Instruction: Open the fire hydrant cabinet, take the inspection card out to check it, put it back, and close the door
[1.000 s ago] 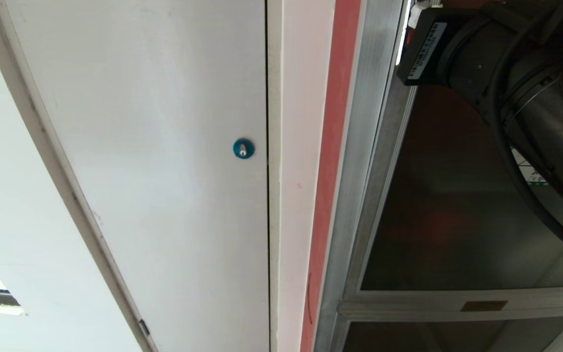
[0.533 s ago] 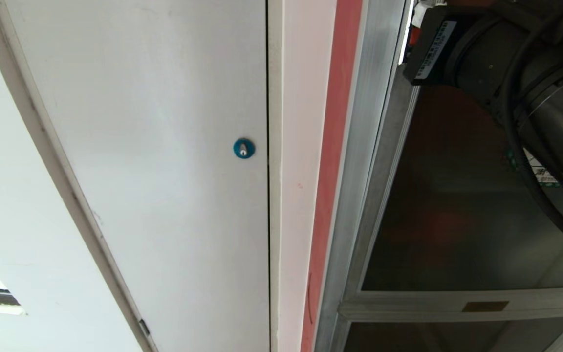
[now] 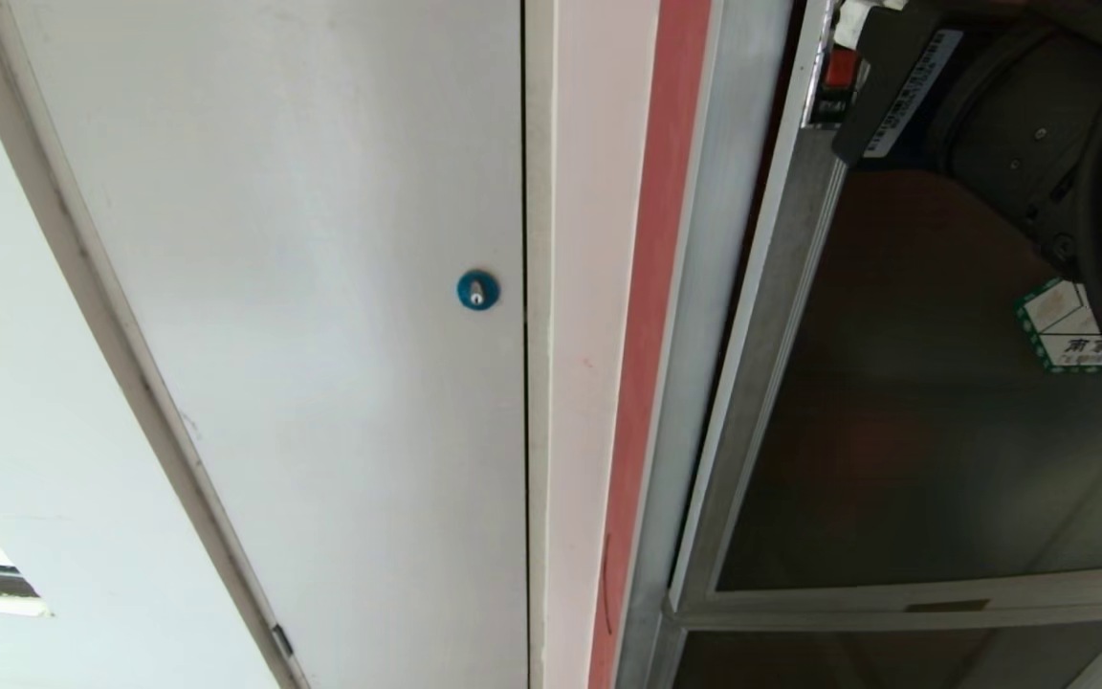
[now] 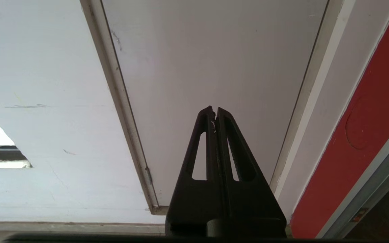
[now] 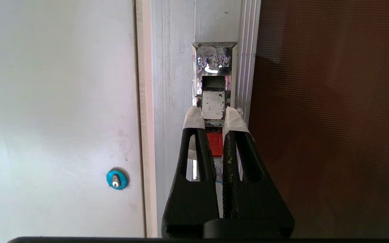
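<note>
Your head camera sits close to the wall and seems to look steeply along it, taking in the white door (image 3: 302, 316) with its blue lock (image 3: 476, 290) and the dark glass door (image 3: 914, 402). Your right wrist camera faces the same lock (image 5: 117, 179) and glass (image 5: 333, 118) squarely from nearby. Your left wrist camera shares mainly the white door (image 4: 214, 60).

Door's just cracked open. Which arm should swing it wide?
Right. Its end effector is shut on the door latch. The left end effector sits shut before the white door, away from the cabinet.
</note>
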